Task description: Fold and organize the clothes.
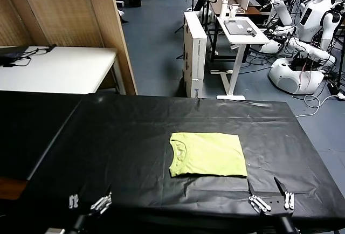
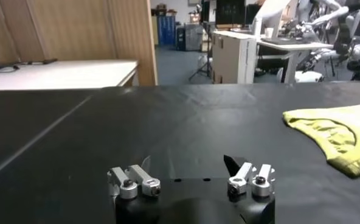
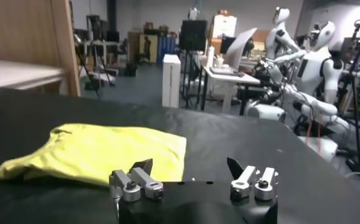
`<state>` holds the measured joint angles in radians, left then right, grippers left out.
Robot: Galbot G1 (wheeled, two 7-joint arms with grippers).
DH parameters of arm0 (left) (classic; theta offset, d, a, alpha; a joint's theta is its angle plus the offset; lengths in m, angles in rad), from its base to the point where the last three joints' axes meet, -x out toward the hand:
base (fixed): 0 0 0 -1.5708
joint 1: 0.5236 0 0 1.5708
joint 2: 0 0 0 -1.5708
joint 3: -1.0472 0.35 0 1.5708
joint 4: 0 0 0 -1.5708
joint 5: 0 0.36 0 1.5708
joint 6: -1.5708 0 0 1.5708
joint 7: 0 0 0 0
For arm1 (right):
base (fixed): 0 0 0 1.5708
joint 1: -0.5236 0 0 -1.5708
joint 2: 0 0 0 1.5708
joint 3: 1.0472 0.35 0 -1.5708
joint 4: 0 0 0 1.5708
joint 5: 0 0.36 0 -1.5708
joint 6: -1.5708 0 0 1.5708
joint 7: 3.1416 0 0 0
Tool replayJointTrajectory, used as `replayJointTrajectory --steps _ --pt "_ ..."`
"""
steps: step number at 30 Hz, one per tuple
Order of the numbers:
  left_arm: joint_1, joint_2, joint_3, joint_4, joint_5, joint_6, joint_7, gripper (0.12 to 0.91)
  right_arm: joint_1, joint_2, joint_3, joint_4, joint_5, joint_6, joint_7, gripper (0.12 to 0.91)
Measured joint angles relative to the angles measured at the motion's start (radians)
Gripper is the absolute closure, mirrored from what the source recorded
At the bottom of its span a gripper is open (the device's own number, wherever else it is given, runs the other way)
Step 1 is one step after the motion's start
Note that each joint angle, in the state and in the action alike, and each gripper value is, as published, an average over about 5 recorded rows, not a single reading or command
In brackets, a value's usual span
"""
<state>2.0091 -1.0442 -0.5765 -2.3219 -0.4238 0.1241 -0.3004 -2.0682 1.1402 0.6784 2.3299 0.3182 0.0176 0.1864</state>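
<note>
The lime T-shirt (image 1: 207, 154) lies folded into a flat rectangle on the black table (image 1: 124, 137), its ribbed neck toward the left. It also shows in the left wrist view (image 2: 335, 134) and in the right wrist view (image 3: 95, 152). My left gripper (image 1: 91, 193) is open and empty at the table's front edge, well left of the shirt. My right gripper (image 1: 265, 186) is open and empty at the front edge, just in front of the shirt's right corner. Neither gripper touches the fabric.
A white table (image 1: 59, 67) stands behind at the left beside a wooden partition (image 1: 81, 13). Beyond the table's far edge are a white cabinet (image 1: 195, 50), a small white stand (image 1: 242, 34) and other white robots (image 1: 304, 34).
</note>
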Motion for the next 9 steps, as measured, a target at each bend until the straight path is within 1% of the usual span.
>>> replayJointTrajectory --steps 4,9 --pt "0.013 0.000 -0.007 -0.005 -0.002 0.009 0.003 0.123 -0.001 0.010 -0.005 0.006 -0.011 -0.040 0.014 0.118" --pt "0.024 0.002 -0.013 -0.005 -0.009 0.015 0.007 0.123 -0.003 0.016 -0.004 0.014 -0.014 -0.071 0.014 0.118"
